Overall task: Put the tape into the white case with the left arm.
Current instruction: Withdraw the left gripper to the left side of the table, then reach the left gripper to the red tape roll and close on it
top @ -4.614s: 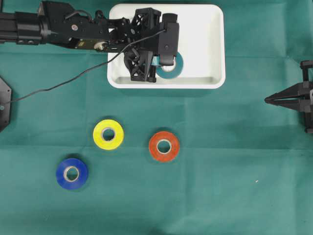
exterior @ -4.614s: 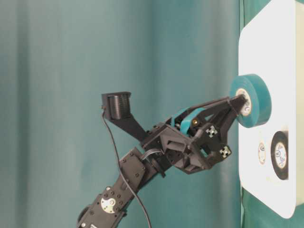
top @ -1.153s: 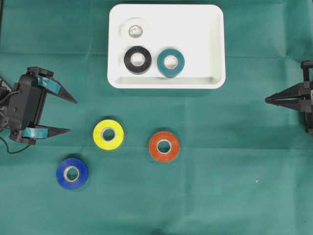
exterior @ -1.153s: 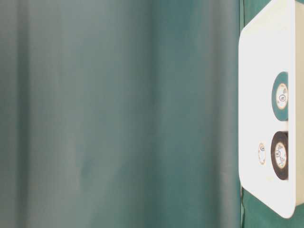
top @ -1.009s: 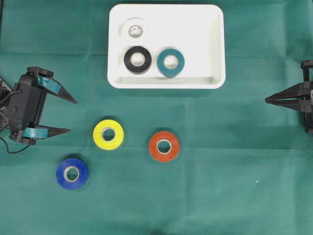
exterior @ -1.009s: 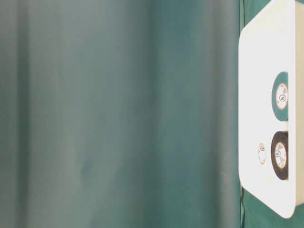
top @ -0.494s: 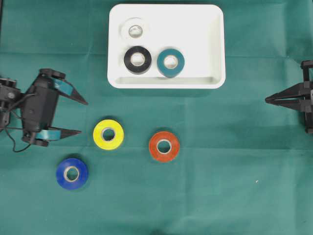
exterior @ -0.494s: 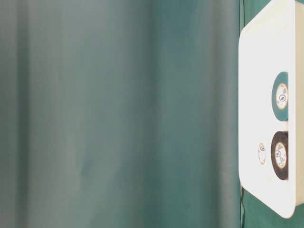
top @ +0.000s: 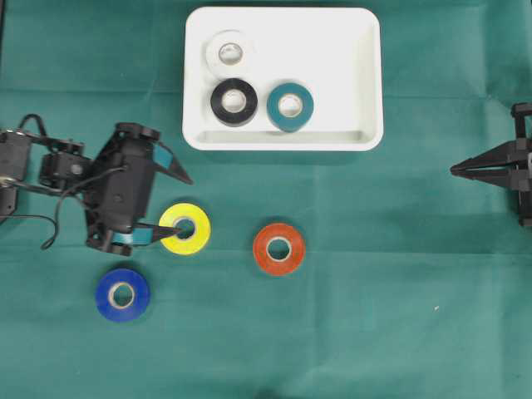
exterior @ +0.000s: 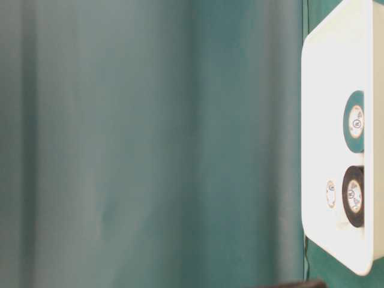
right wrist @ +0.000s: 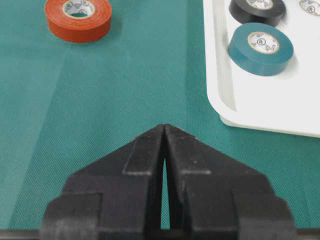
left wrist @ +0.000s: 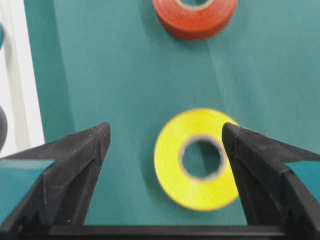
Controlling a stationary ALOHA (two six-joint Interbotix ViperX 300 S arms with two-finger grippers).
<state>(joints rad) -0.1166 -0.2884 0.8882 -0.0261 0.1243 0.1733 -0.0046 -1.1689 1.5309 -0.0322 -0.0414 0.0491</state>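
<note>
— Over on the left of the green cloth (top: 374, 316), we've got the left gripper (top: 184, 204) with its teal-banded fingers (top: 170, 160) spread wide, nothing between them.

— And the yellow tape (top: 184, 228)? How close are we?

— One fingertip sits over the yellow roll's hole in the overhead view; the other is between the roll and the near rim of the white case (top: 366, 137). From the left wrist camera we see the yellow roll lying flat, closer to one finger than the other. Whether that finger touches it, we cannot tell.

— What's in the case right now?

— Three rolls lying flat: a white tape (top: 228, 52) at the back, a black tape (top: 233, 100) and a teal tape (top: 290, 105) side by side in front of it.

— And outside it?

— Yellow, the orange tape (top: 278, 248) to its right, and the blue tape (top: 122, 293) lower left, each well apart on the cloth.

— The other arm?

— We see the right gripper (top: 455, 169) at the far right edge, all black, its fingers pressed together with only a sliver between, holding nothing.
</note>
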